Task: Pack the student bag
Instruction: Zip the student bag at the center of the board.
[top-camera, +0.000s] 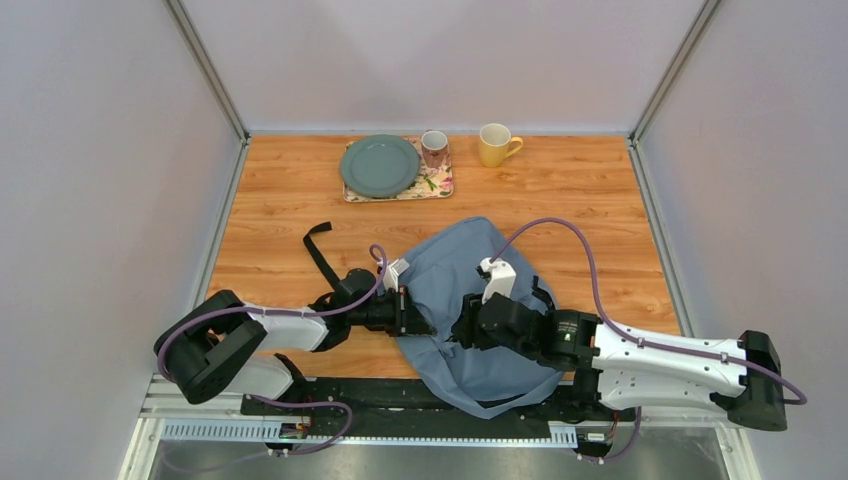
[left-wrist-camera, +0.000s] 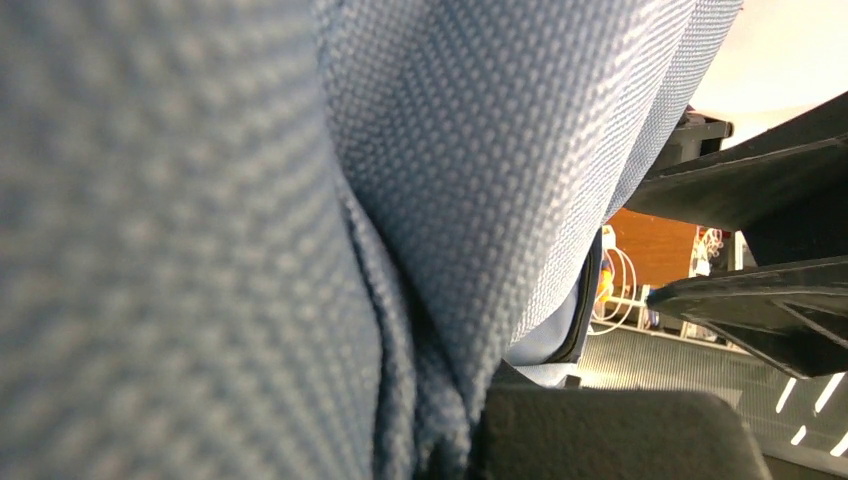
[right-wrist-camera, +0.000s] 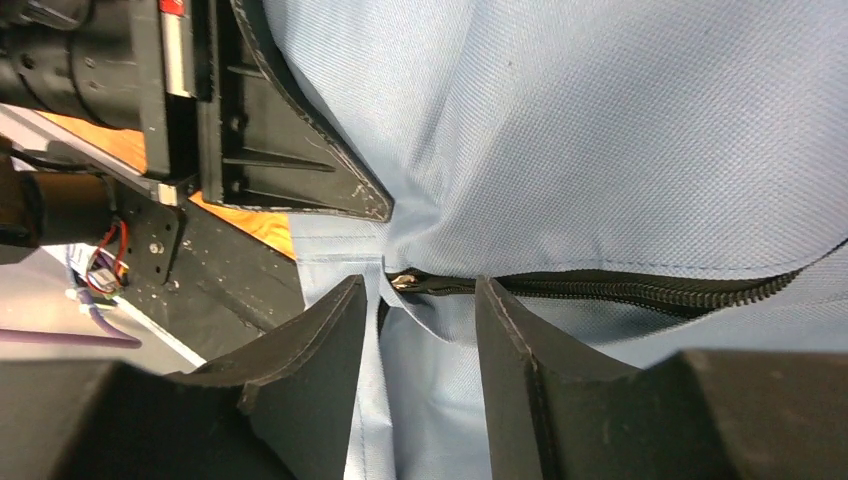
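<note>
The grey-blue student bag (top-camera: 470, 270) lies slumped at the near middle of the wooden table. My left gripper (top-camera: 420, 318) is at the bag's left edge, shut on a fold of its fabric (left-wrist-camera: 430, 200), which fills the left wrist view; one black finger (left-wrist-camera: 600, 435) shows at the bottom. My right gripper (top-camera: 468, 330) lies on the bag's middle, open. In the right wrist view its fingertips (right-wrist-camera: 345, 300) stand either side of the metal zip pull (right-wrist-camera: 405, 281) at the end of the black zipper (right-wrist-camera: 620, 290). The left gripper's finger (right-wrist-camera: 300, 150) shows just beyond.
A green plate (top-camera: 379, 165) sits on a floral tray (top-camera: 440, 183) at the back, with a patterned mug (top-camera: 434, 148) on it and a yellow mug (top-camera: 494, 145) to its right. A black strap (top-camera: 320, 250) trails left of the bag. The arms' mounting rail (top-camera: 400, 400) borders the near edge.
</note>
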